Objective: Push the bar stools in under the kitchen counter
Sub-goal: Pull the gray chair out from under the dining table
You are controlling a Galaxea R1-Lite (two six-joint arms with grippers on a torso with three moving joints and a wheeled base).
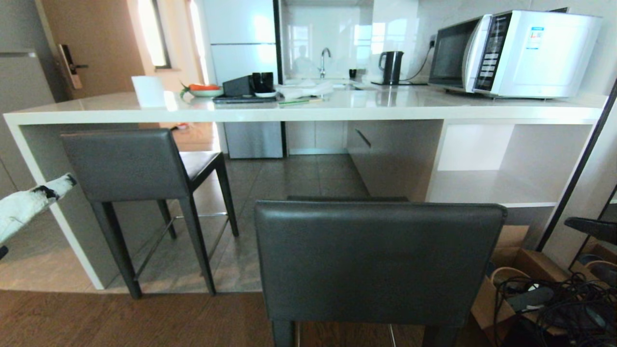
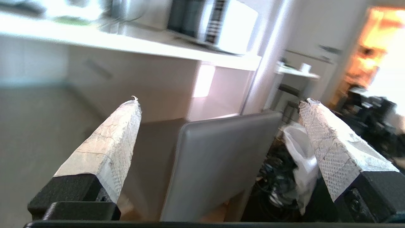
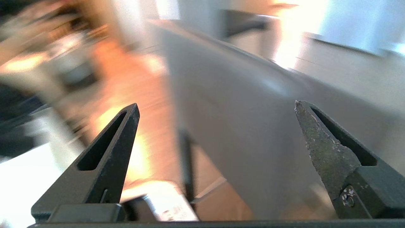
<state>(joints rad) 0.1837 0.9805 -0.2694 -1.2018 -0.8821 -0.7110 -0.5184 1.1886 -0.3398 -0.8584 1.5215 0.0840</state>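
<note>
Kitchen tiles give way to wood flooring along the near side of the kitchen counter [image 1: 308,110], a thick glossy white slab on grey panels with white open cubbies at its right end; a microwave [image 1: 518,50] and a kettle [image 1: 391,66] stand on top. One of the two bar stools [image 1: 144,188] stands at the left, its seat already partly under the slab. The other stool [image 1: 378,262] is near and central, well clear of the counter edge, backrest facing the robot.

Both have low rectangular dark grey leather backrests, dark square seats, slim black legs and thin metal footrests. They look stiff and moderately heavy, top-heavy on narrow legs, so a high shove could tip one; pressing low on the padded backrest, spread across both sides, seems safest. The leather may be slick.

The left gripper [image 2: 218,103] has its taped fingers [image 2: 107,142] spread wide with nothing between them, near the stool's left side. The right gripper [image 3: 216,106] is likewise spread wide and empty, close to the backrest.
</note>
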